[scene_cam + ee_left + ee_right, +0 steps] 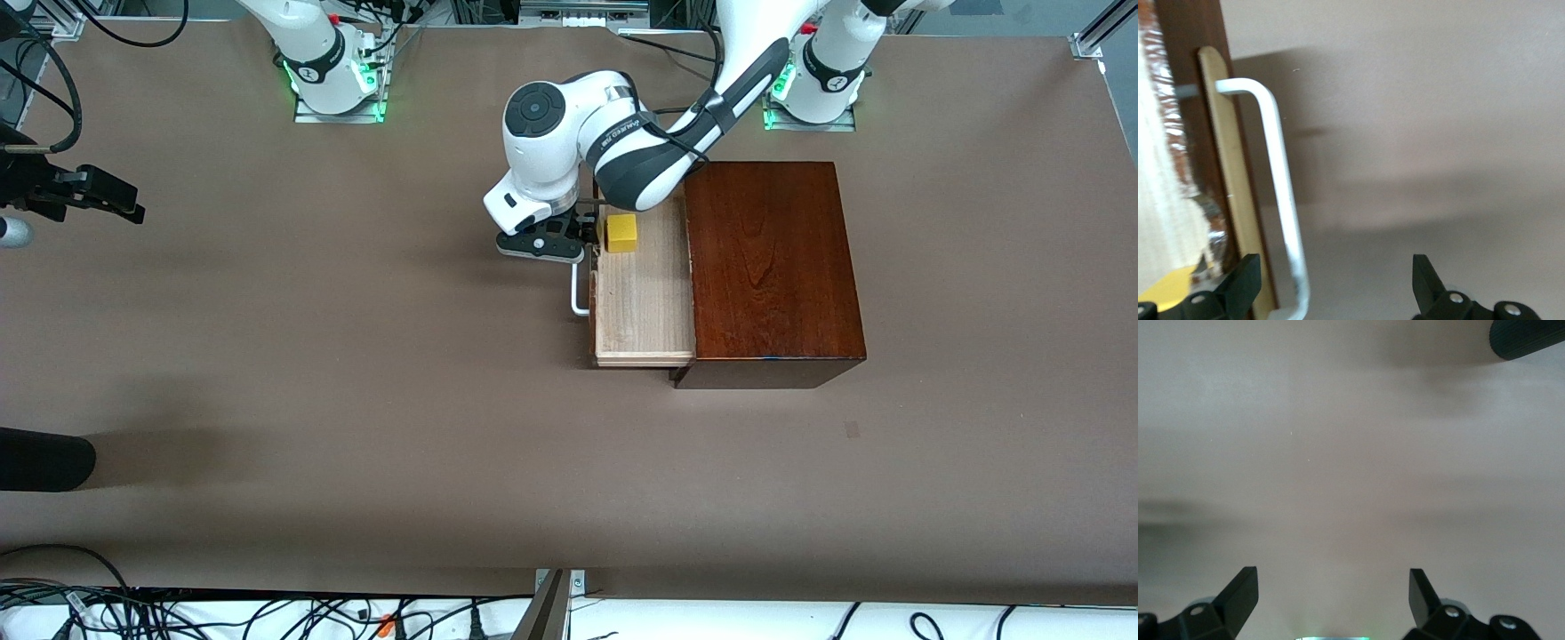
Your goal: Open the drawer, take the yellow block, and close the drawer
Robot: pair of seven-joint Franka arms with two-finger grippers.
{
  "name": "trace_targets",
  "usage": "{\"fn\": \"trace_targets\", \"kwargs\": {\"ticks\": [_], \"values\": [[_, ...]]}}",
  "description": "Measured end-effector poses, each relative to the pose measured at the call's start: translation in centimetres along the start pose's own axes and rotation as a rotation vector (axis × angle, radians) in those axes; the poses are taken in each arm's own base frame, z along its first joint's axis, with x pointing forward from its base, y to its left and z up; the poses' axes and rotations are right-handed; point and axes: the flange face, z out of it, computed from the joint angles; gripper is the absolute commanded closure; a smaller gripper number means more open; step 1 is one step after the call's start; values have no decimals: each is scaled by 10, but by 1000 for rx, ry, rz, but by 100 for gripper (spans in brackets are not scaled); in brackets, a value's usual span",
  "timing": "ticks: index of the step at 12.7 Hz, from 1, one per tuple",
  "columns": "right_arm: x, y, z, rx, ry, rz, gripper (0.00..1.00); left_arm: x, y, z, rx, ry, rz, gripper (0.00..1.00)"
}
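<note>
The drawer [645, 298] stands pulled out of the dark mahogany box [769, 258], toward the right arm's end of the table. The yellow block [621, 233] rests in the tray's corner farthest from the front camera. It also shows as a yellow patch, the yellow block [1165, 288], in the left wrist view. My left gripper [585, 238] is open at the drawer front [1231, 167]. The white bar handle [1281, 193] runs between its spread fingers, close to one finger [1248, 270], and the gripper [1336, 267] is not closed on it. My right gripper [1331, 587] waits open over bare table.
A black cylindrical object [40, 458] lies at the table edge on the right arm's end, and it shows as the black cylinder [1528, 337] in the right wrist view. The handle [578, 293] sticks out from the drawer front. Cables run along the table edge nearest the front camera.
</note>
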Motion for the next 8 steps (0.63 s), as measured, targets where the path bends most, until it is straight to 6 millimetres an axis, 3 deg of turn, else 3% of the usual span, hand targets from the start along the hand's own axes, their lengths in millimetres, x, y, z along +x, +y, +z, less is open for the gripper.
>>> {"fn": "trace_targets", "kwargs": {"ticks": [2, 4, 6, 8], "values": [[0, 0, 0, 0, 0, 0, 0, 9, -15, -34, 50, -19, 14, 0], [0, -5, -1, 14, 2, -6, 0, 20, -43, -86, 95, -32, 22, 0], [-1, -14, -9, 44, 18, -19, 0, 35, -84, -131, 83, -41, 31, 0], [-4, -29, -18, 86, 33, 11, 0, 57, -148, -164, 35, -69, 36, 0]]}}
